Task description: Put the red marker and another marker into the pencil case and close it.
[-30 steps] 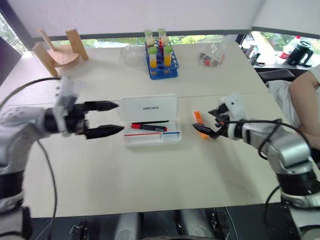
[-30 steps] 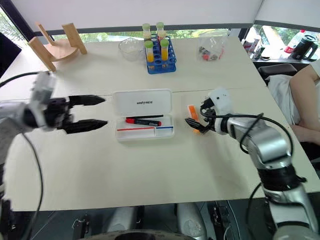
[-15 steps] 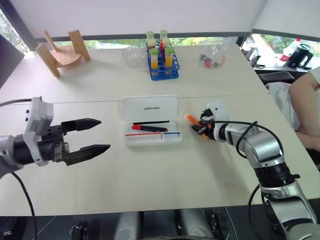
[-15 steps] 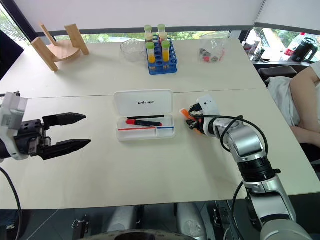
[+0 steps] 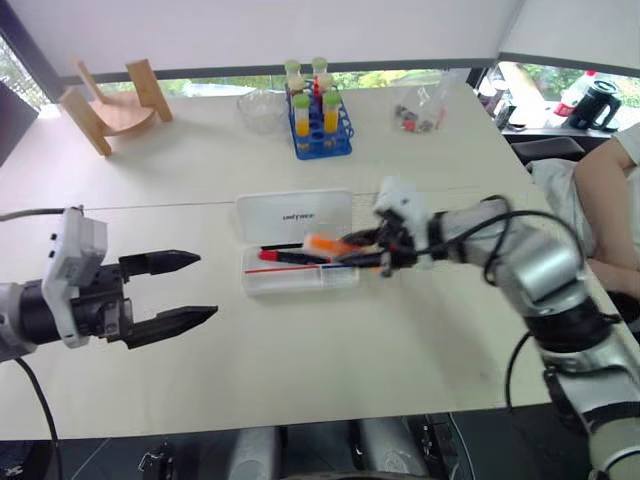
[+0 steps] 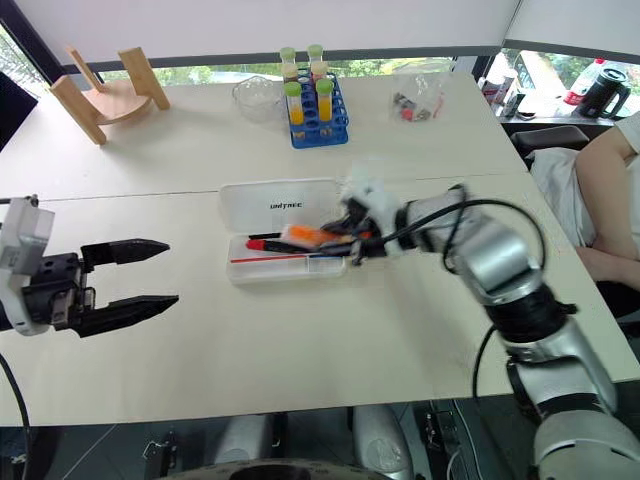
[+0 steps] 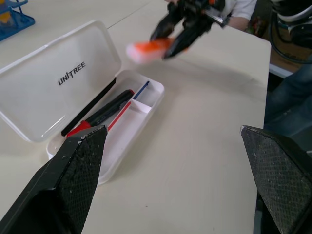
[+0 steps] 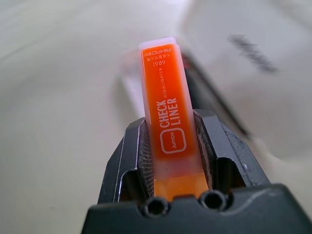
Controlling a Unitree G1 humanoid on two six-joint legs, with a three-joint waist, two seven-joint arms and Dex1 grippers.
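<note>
Two pincers are showing: the right pincer point(image 5: 372, 250) is clenching the orange highlighter point(image 5: 326, 243) above the open pencil case point(image 5: 297, 245); the left pincer point(image 5: 190, 288) is hovering released nearby.

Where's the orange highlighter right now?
The orange highlighter is clamped in the right gripper, held in the air over the open pencil case, just above the red marker lying in its tray.

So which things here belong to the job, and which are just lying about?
Job: slim red marker with black barrel and red cap; chunky orange highlighter, in the right gripper; open white plastic pencil case.
Lying about: blue tube rack; wooden stand; clear glass bowl.
</note>
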